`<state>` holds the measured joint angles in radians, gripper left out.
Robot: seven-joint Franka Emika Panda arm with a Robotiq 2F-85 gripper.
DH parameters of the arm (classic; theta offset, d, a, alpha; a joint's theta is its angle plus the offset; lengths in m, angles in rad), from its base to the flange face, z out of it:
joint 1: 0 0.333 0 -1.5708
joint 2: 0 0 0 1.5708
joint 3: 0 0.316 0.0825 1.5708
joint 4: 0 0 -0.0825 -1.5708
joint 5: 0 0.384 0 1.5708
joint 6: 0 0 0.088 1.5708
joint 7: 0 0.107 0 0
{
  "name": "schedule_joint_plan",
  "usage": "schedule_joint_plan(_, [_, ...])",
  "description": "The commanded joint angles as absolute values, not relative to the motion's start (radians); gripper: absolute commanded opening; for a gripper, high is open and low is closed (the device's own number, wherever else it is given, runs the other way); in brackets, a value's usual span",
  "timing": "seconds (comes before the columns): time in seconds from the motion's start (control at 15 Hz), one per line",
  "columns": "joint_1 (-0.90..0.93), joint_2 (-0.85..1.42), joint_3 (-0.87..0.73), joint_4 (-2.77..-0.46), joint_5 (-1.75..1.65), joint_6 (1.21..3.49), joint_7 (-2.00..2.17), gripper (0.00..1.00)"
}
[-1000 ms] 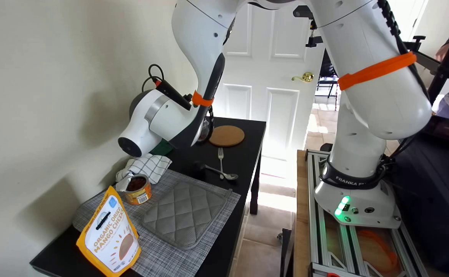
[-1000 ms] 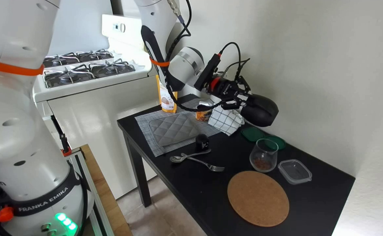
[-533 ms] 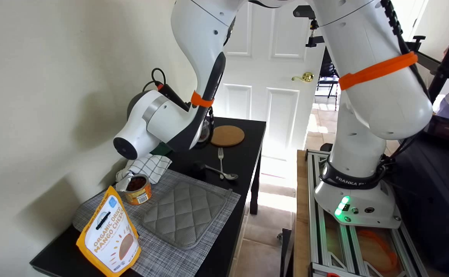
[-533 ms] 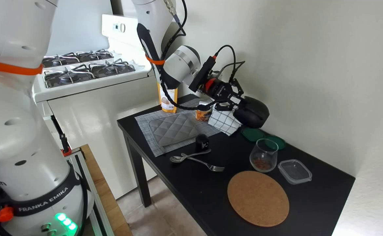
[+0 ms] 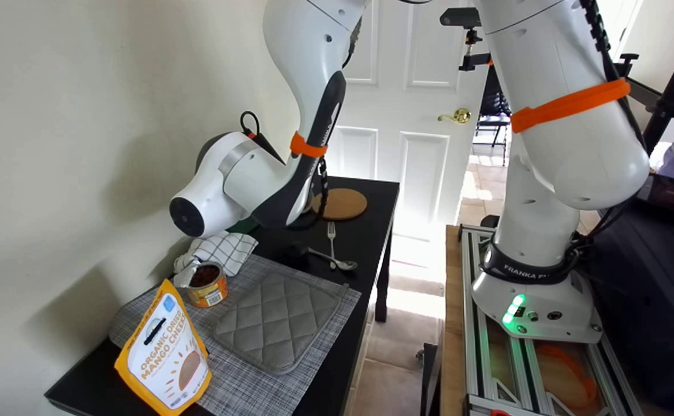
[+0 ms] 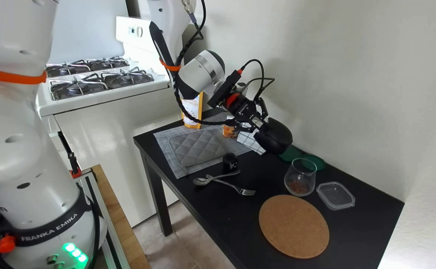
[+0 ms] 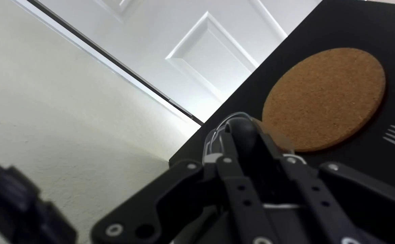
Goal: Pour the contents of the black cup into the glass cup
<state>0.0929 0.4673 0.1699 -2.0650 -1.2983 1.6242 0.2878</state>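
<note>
Our pincer (image 6: 260, 123) holds the black cup (image 6: 275, 137) in the air, apart from the glass cup (image 6: 300, 177).
Its jaws stand narrowly parted, the black cup between them. Beyond, the glass cup stands upright on the table (image 6: 356, 231), brown bits (image 6: 298, 187) at its bottom; past it we see a round cork mat (image 7: 324, 100), then a white door (image 7: 214, 61).

Pale wall (image 5: 111, 127), white door (image 5: 394, 136), tiled floor (image 5: 397, 352)

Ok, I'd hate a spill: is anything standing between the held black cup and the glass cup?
Nothing visible does. In an exterior view, the gripper holds the black cup above the table, apart from the glass cup; the green lids nearby lie flat, below the held cup's height.
</note>
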Motion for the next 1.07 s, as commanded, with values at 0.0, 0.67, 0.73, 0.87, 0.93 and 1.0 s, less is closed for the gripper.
schedule_joint_plan(0.0, [0.098, 0.408, 0.166, -2.121, -1.250, 1.678, 0.314, 0.06])
schedule_joint_plan(0.67, [0.055, 0.371, 0.127, -2.171, -1.107, 1.881, 0.323, 0.06])
schedule_joint_plan(0.73, [0.045, 0.364, 0.121, -2.172, -1.083, 1.911, 0.323, 0.06])
schedule_joint_plan(0.87, [0.029, 0.348, 0.106, -2.176, -1.036, 1.967, 0.316, 0.06])
schedule_joint_plan(0.93, [0.022, 0.342, 0.099, -2.178, -1.013, 1.996, 0.310, 0.06])
schedule_joint_plan(1.0, [0.016, 0.335, 0.092, -2.178, -0.990, 2.023, 0.305, 0.06])
